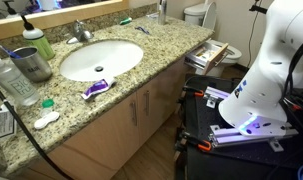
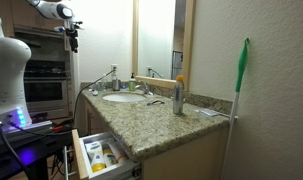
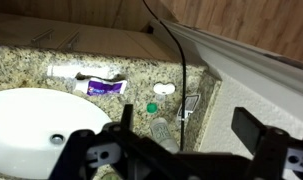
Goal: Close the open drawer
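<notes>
The open drawer [image 1: 211,52] sticks out of the wooden vanity near its toilet end, and in an exterior view [image 2: 103,155] small items show inside it. My gripper [image 2: 71,36] hangs high in the air, well above and behind the counter, far from the drawer. In the wrist view the gripper [image 3: 166,135] is open and empty, its two dark fingers spread wide over the granite counter [image 3: 31,62]. The drawer is not in the wrist view.
The counter holds a white sink [image 1: 99,58], a purple toothpaste tube [image 1: 94,88], a metal cup [image 1: 31,63], bottles [image 2: 178,95] and a black cable [image 3: 171,60]. A toilet [image 1: 198,13] stands beyond the vanity. The robot base [image 1: 253,85] sits on a cart next to the drawer.
</notes>
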`<state>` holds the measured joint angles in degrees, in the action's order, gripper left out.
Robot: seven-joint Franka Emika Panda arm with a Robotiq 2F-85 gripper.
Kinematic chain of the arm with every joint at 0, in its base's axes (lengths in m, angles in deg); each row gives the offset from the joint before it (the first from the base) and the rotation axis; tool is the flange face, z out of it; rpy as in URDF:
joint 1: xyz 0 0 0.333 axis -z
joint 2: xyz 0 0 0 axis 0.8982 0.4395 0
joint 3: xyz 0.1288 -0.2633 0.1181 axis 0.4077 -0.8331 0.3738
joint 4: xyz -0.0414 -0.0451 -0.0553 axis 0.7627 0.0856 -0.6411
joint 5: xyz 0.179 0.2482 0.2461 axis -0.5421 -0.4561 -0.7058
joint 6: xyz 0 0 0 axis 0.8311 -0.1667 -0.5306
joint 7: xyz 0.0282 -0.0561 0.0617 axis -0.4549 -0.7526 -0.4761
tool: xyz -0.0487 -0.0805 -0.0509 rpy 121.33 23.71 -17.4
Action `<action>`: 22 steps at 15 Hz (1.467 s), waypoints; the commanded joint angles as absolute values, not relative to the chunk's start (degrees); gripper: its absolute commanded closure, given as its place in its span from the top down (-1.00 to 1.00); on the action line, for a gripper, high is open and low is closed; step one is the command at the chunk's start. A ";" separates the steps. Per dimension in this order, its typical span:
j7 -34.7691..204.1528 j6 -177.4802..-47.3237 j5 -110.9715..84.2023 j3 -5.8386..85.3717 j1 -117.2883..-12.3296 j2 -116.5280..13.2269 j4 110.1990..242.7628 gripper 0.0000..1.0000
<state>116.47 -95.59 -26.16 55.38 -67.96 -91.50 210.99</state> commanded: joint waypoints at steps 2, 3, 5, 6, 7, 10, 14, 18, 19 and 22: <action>120.32 -89.60 -31.46 49.86 -65.52 -105.13 210.98 1.00; 118.79 -91.30 -30.07 51.94 -66.21 -100.26 210.17 1.00; 119.11 -89.54 -30.95 50.42 -65.03 -105.09 210.13 1.00; 119.14 -89.26 -31.10 50.24 -64.83 -106.15 210.28 1.00; 120.79 -90.75 -28.87 50.93 -62.82 -106.30 211.24 1.00; 123.03 -91.34 -23.93 47.81 -57.33 -110.29 218.25 1.00; 126.45 -88.33 -18.29 45.62 -49.83 -117.62 229.03 1.00; 133.64 -79.63 -19.21 44.99 -45.58 -126.06 236.49 1.00; 130.09 -81.91 -18.07 44.68 -46.92 -119.57 231.36 1.00; 130.54 -81.16 -18.09 44.78 -46.88 -121.07 231.42 1.00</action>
